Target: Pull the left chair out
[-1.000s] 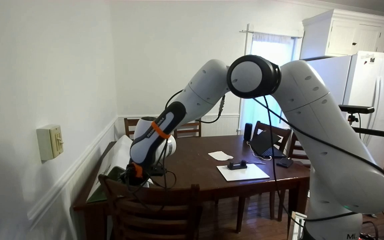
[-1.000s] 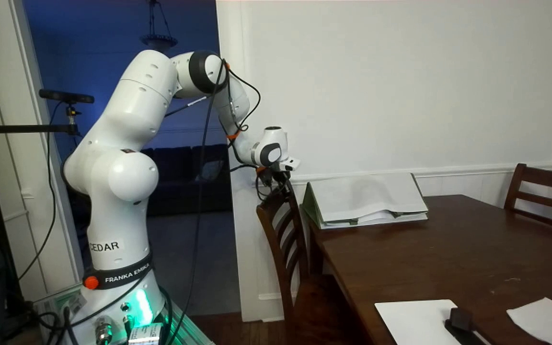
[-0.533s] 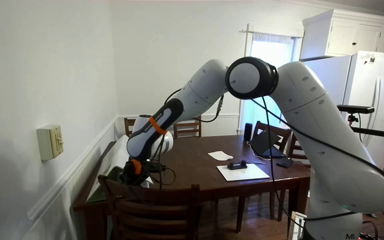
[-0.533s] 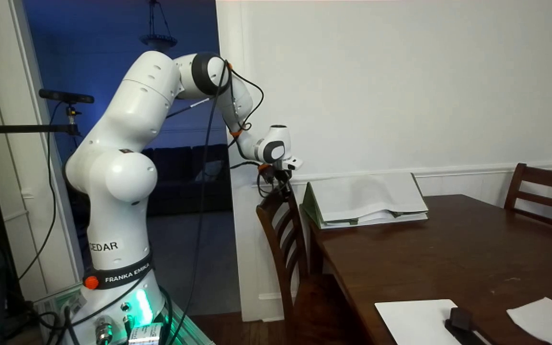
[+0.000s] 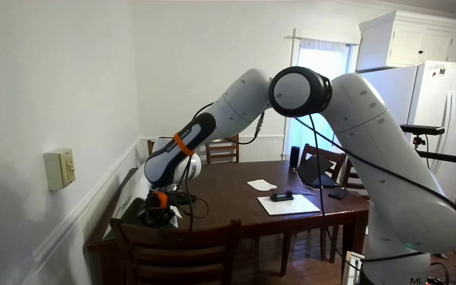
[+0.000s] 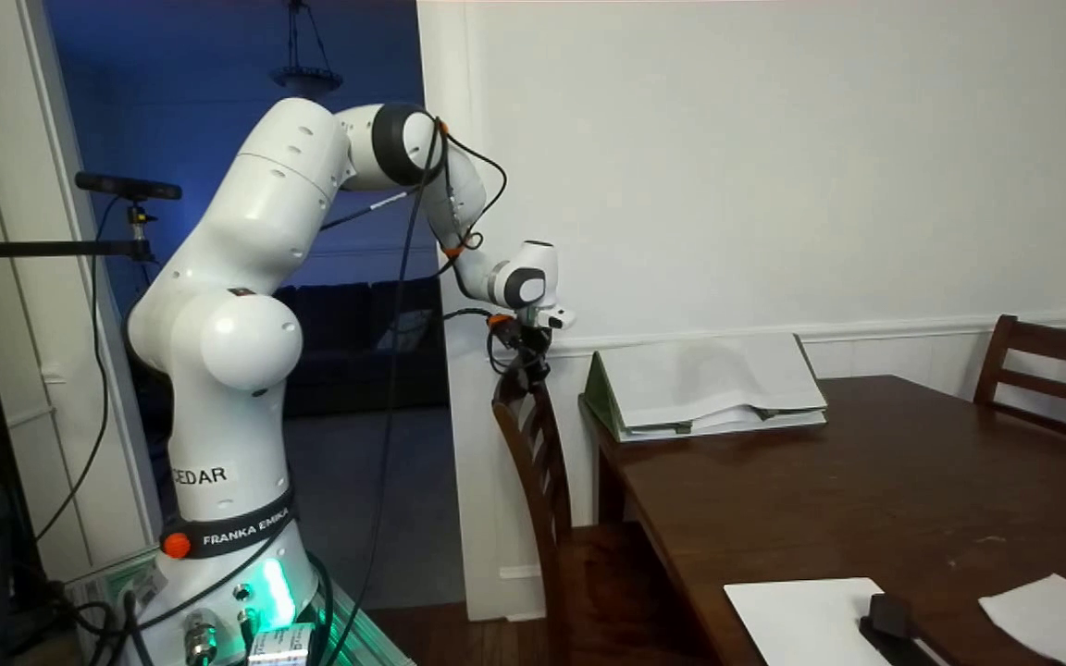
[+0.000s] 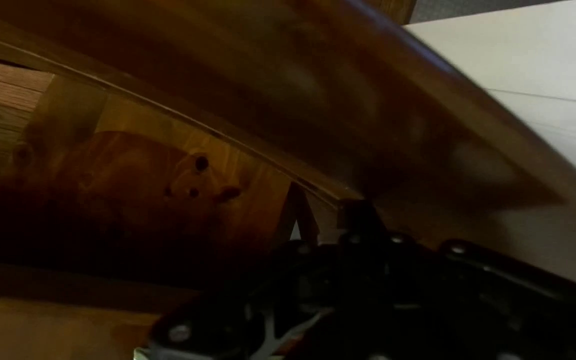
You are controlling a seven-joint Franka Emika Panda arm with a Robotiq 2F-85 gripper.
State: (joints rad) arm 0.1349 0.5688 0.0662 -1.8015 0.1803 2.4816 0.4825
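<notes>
The dark wooden chair (image 5: 208, 238) has a slatted backrest and stands at the table's end; its seat (image 6: 616, 583) shows in an exterior view. My gripper (image 5: 156, 215) is at the wall-side top corner of the backrest, on the table side of it, and also shows above the chair top in an exterior view (image 6: 533, 365). In the wrist view, the dark fingertips (image 7: 360, 220) look together, with nothing seen between them. They lie against the seat-side face of the top rail (image 7: 278, 95). That view is very dark around the fingers.
The dark table (image 6: 866, 490) stands beside the chair. A green binder with white sheets (image 6: 718, 384) leans up at its wall-side corner. The white wall (image 5: 93, 99) is close beside my gripper. Another chair (image 6: 1060, 370) stands further along. Loose cables (image 5: 200, 206) hang from my wrist.
My gripper has moved slightly back from the table within the last half second. The wall-side end of the chair's backrest has swung away from the table, turning the chair.
</notes>
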